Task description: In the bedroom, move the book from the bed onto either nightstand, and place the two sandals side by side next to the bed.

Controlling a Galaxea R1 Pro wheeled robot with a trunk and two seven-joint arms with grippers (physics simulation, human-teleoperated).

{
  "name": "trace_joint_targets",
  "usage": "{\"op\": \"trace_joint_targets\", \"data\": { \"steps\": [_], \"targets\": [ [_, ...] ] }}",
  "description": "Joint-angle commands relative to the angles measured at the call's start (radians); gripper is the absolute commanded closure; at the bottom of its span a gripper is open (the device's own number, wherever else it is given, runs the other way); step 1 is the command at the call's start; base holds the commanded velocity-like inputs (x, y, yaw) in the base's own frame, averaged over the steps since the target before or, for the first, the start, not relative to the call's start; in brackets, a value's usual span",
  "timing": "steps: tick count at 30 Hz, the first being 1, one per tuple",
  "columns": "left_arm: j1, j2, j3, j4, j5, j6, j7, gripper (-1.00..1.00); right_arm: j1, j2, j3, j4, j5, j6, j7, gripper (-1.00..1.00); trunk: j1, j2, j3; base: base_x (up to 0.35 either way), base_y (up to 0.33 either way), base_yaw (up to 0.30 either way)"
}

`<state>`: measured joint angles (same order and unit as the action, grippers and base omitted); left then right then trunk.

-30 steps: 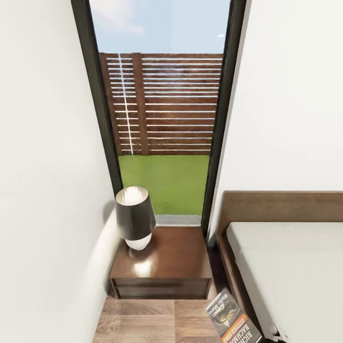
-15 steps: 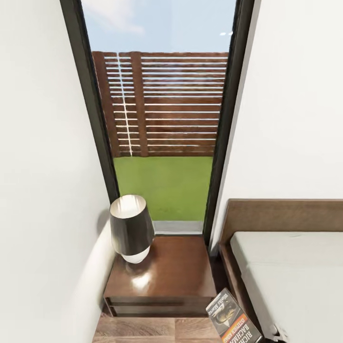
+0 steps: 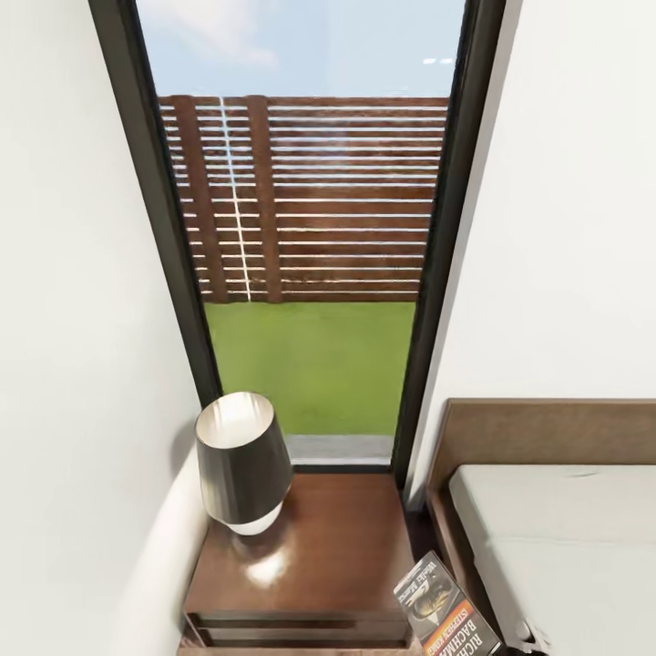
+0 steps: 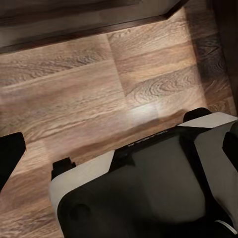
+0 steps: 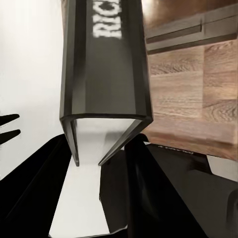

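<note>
The bedroom's tall black-framed window [image 3: 137,228] and white walls frame the scene in the head view, with the bed [image 3: 547,437] low at the right and the nightstand [image 3: 319,556] just left of it below the window. A dark-shaded lamp [image 3: 241,460] stands on the nightstand's left rear part, leaving the glossy right half bare. The book [image 3: 446,606] hangs tilted above the gap between nightstand and bed, clamped between the right gripper's [image 5: 106,163] fingers in the right wrist view. The left gripper is open and empty. The likely risks are the book catching the nightstand's front edge, landing half off the top, or a swing knocking the lamp
</note>
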<state>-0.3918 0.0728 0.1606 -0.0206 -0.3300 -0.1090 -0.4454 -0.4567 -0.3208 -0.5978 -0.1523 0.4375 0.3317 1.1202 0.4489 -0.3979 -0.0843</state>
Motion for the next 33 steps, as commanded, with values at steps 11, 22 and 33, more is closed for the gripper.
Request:
{"op": "trace_joint_targets", "data": {
  "steps": [11,22,33],
  "targets": [
    [-0.001,0.001,0.008,0.001,-0.011,-0.005,-0.002,-1.00,0.000,0.000,-0.011,-0.001,0.004,0.010,0.004,1.00,0.001,-0.002,-0.002,0.315,0.000,0.000],
    [-0.001,0.001,0.008,0.001,-0.011,-0.005,-0.002,-1.00,-0.001,0.000,-0.011,-0.001,0.003,0.010,0.007,1.00,0.001,-0.002,-0.002,0.124,0.000,0.000],
    [-0.001,0.001,0.008,0.001,-0.011,-0.005,-0.002,-1.00,-0.001,0.000,-0.011,-0.001,0.003,0.010,0.007,1.00,0.001,-0.002,-0.002,0.001,0.000,0.000]
  ]
}}
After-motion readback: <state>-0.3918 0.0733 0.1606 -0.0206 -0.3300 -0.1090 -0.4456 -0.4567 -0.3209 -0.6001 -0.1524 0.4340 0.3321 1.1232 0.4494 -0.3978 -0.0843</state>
